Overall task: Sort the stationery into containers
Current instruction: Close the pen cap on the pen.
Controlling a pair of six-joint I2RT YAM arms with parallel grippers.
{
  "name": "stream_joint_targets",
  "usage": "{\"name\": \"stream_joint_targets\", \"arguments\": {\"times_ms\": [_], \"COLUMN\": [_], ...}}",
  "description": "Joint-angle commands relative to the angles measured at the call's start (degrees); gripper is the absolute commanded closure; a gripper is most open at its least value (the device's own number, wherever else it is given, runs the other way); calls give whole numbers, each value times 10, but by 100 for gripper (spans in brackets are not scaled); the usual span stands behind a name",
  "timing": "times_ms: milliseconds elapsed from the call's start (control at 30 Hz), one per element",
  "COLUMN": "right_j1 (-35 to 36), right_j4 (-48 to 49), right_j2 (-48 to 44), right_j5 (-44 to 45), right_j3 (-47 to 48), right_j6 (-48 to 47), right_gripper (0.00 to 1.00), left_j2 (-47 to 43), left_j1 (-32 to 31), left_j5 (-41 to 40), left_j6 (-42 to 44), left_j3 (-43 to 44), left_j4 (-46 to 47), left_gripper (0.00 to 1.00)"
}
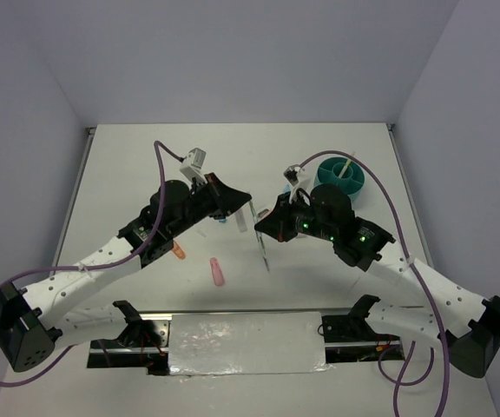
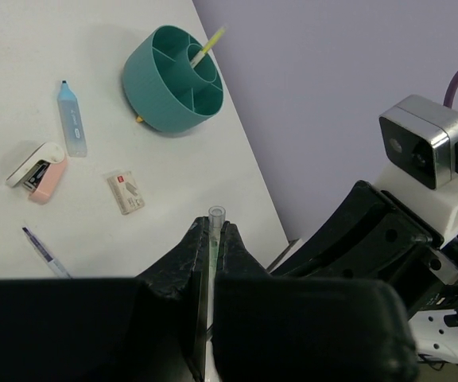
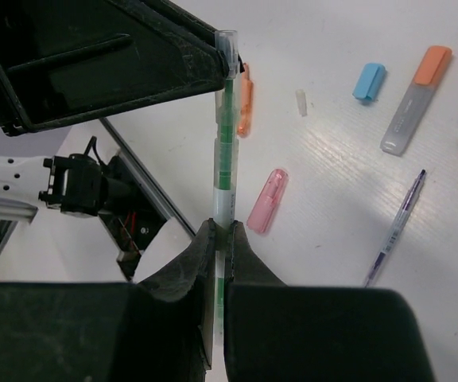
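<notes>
A clear pen with a green core (image 3: pixel 226 151) is held at its far end and around its middle above the table. My right gripper (image 3: pixel 223 225) is shut around its middle. My left gripper (image 2: pixel 211 227) is shut on its far end (image 2: pixel 215 216). In the top view the two grippers (image 1: pixel 240 211) (image 1: pixel 261 224) meet at mid-table with the pen (image 1: pixel 244 219) between them. The round teal organiser (image 2: pixel 173 79) stands at the back right (image 1: pixel 341 178) with a yellow pen (image 2: pixel 205 49) in one compartment.
On the table lie a pink highlighter (image 3: pixel 266 200), a small orange highlighter (image 3: pixel 246 99), a blue cap (image 3: pixel 369 81), an orange-and-grey highlighter (image 3: pixel 416 99), a purple pen (image 3: pixel 396 227), a blue highlighter (image 2: pixel 71 119), a pink-and-white item (image 2: pixel 36 169) and a white eraser (image 2: pixel 126 191).
</notes>
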Motion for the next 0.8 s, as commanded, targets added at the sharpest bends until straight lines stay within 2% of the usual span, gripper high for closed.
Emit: {"name": "stream_joint_targets", "arguments": {"times_ms": [0, 267, 467, 767], "right_j1": [3, -6, -14, -34], "right_j4": [48, 80, 168, 158], "right_j2": [5, 11, 15, 62], "right_j5": [8, 57, 59, 57], "right_j3": [36, 53, 38, 125], "right_j6": [-18, -63, -84, -103], "right_gripper": [100, 100, 100, 100], "left_j2": [-2, -12, -16, -6], "left_j1": [-2, -7, -12, -29], "left_j5": [29, 42, 62, 69], "left_j6": [-21, -43, -43, -5], "left_j3": [-14, -33, -37, -25], "left_j4": [33, 24, 21, -14], "left_gripper": [100, 100, 100, 100]}}
